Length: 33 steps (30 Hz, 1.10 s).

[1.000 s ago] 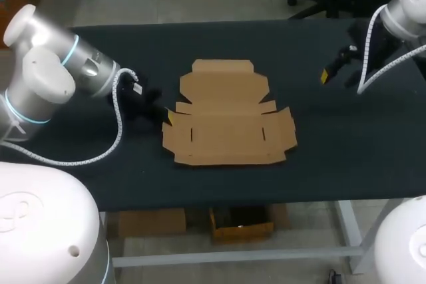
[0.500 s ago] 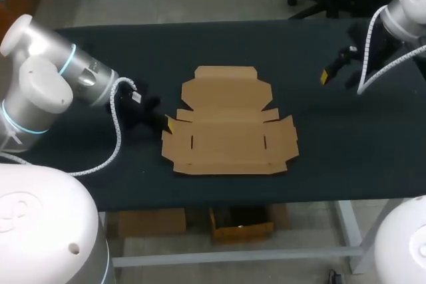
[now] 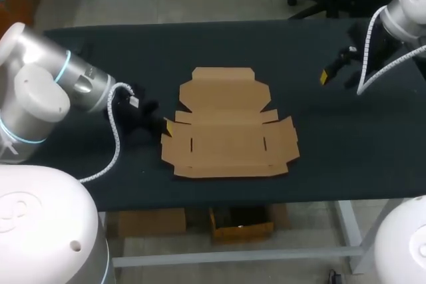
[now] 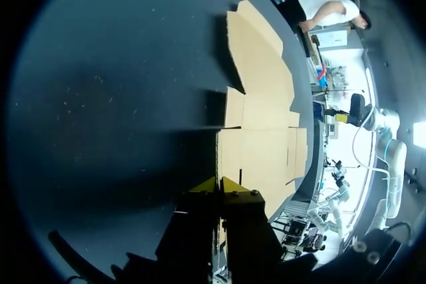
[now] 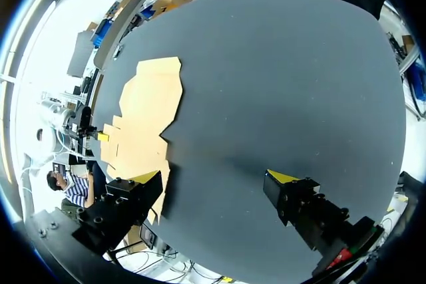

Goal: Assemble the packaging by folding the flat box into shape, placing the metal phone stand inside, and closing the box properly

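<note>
The flat brown cardboard box (image 3: 229, 128) lies unfolded on the dark counter (image 3: 333, 144), with its panels and side flaps spread out. The left end effector (image 3: 166, 126) sits low at the box's near side edge. In the left wrist view the two yellow tips stand close together, clenched on the edge of the side flap, and the rest of the box (image 4: 263, 144) stretches away ahead of that end effector (image 4: 217, 183). The opposite side flap lies farthest from it. The counter beside the left end effector, on the side away from the box, is in shadow.

The right end effector (image 5: 214, 179) hangs well apart from the box, off past its opposite side. It is released: the two yellow-tipped fingers (image 5: 285, 177) stand wide apart, with only dark counter between them. Seen from this wrist, the box (image 5: 150, 108) lies ahead of the right end effector and off to one side, beyond one of its fingers and touching neither. The left end effector shows at the box's far edge, across the cardboard from the right one.

In the head view the left arm comes in low over the counter, while the right end effector (image 3: 324, 76) stands over bare counter, away from the cardboard.
</note>
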Tool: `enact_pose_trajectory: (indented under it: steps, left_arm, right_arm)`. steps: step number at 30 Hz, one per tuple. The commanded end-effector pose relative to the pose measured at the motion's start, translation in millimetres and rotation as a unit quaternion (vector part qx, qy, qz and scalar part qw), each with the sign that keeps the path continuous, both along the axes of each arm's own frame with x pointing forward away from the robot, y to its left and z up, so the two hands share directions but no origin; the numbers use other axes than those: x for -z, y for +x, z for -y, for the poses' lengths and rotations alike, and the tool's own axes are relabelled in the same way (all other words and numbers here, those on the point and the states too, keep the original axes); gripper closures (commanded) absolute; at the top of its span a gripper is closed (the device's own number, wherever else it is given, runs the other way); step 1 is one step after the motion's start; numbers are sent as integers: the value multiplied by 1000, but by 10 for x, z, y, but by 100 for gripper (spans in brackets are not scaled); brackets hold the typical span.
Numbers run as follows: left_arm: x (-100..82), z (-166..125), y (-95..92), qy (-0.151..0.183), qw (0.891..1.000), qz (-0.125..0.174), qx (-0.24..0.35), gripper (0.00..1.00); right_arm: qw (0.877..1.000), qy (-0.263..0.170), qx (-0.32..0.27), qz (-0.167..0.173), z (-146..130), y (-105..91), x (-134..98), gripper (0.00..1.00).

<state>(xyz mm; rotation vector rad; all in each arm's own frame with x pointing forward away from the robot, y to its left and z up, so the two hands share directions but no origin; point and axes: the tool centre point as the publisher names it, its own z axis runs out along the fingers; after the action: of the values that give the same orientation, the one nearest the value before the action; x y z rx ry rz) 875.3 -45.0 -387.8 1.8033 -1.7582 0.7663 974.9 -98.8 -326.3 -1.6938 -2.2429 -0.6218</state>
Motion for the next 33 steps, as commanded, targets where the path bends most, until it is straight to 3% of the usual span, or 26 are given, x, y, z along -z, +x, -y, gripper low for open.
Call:
enact_pose_trajectory:
  steps: [1, 16, 17, 18, 19, 20, 21, 22, 33]
  left_arm:
    - [6, -6, -35, -1, 1000, 2, -3, 100]
    - [83, -24, 20, 1, 1000, -9, -8, 98]
    - [85, -26, 20, 2, 1000, -9, -8, 85]
    - [85, -30, 21, 2, 1000, -10, -9, 65]
    - [84, -36, 22, 2, 1000, -10, -10, 57]
    - [80, -42, 23, 2, 1000, -9, -11, 27]
    - [71, -50, 27, 2, 1000, -9, -12, 7]
    - [59, -59, 29, 1, 1000, -8, -14, 0]
    - [-238, -230, 167, 29, 999, 12, -33, 0]
  right_arm:
    - [1000, 3, -1, 0, 9, -4, 0, 0]
    - [1000, 3, 0, 1, 11, -21, -8, 0]
    - [1000, 3, 0, 1, 11, -21, -8, 0]
    - [1000, 3, 0, 1, 12, -20, -8, 0]
    - [1000, 3, -1, 1, 12, -15, -7, 0]
    - [1000, 3, -1, 1, 12, -12, -6, 0]
    - [1000, 3, -1, 1, 10, -10, -7, 0]
    - [1000, 3, -1, 1, 8, -8, -8, 0]
    - [1000, 5, -2, 6, -14, -42, -27, 0]
